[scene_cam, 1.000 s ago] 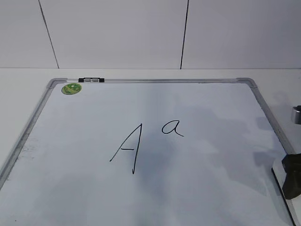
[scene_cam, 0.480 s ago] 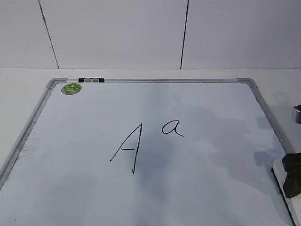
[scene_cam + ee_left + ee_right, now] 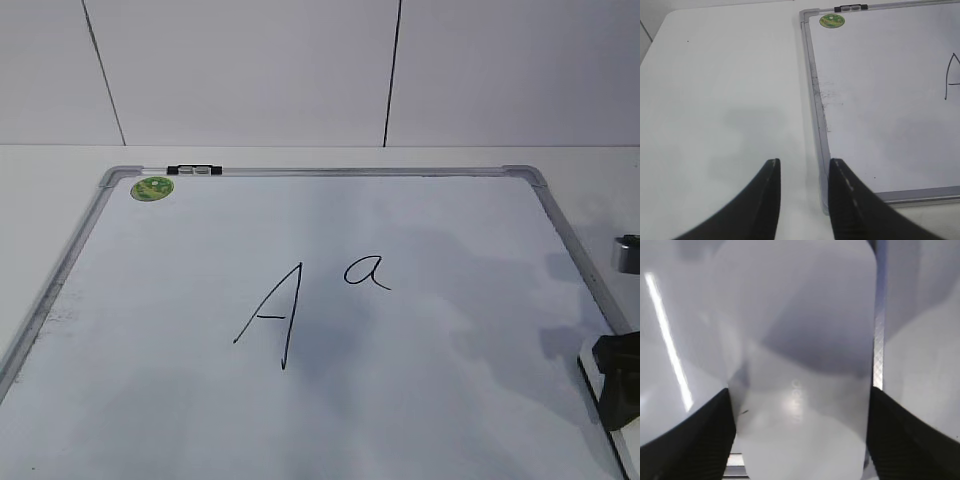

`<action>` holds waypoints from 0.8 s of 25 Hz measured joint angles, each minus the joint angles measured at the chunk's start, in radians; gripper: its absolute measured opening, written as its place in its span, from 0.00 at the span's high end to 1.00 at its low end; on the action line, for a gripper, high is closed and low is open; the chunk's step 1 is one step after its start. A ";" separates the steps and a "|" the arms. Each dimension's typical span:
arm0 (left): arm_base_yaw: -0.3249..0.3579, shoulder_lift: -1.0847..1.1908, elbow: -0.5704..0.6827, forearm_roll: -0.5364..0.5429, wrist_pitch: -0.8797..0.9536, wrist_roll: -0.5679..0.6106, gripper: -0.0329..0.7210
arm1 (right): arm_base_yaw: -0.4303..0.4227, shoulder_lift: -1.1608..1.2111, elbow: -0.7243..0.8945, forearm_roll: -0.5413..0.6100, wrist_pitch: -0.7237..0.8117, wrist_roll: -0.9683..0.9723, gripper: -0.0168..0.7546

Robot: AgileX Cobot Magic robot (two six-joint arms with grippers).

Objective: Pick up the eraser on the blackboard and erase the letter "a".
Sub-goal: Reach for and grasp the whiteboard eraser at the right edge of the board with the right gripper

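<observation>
Two letters on the blackboard [image 3: 450, 330]: capital "A" [image 3: 272, 315], the letter "a" [image 3: 366, 272] just right of it, unerased. Eraser [image 3: 800, 365] lies at the board's right edge; right gripper [image 3: 800, 435] spread wide, one finger each side of it. Left gripper [image 3: 802, 197] part-open, nothing between its fingers, above the table [image 3: 725, 90] beside the board's left frame.

Left claw [image 3: 802, 197]: two matte black tapered fingers, pale worn line along each inner edge. Right claw [image 3: 800, 435]: black fingers with finely ribbed faces; silver cylindrical part behind.
</observation>
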 joint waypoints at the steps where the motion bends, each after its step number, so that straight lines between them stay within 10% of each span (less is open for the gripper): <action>1: 0.000 0.000 0.000 0.000 0.000 0.000 0.63 | 0.000 0.007 0.000 0.000 0.000 0.000 0.18; 20: 0.000 0.000 0.000 0.000 0.000 0.000 0.63 | 0.004 0.029 0.000 -0.021 -0.004 -0.004 0.20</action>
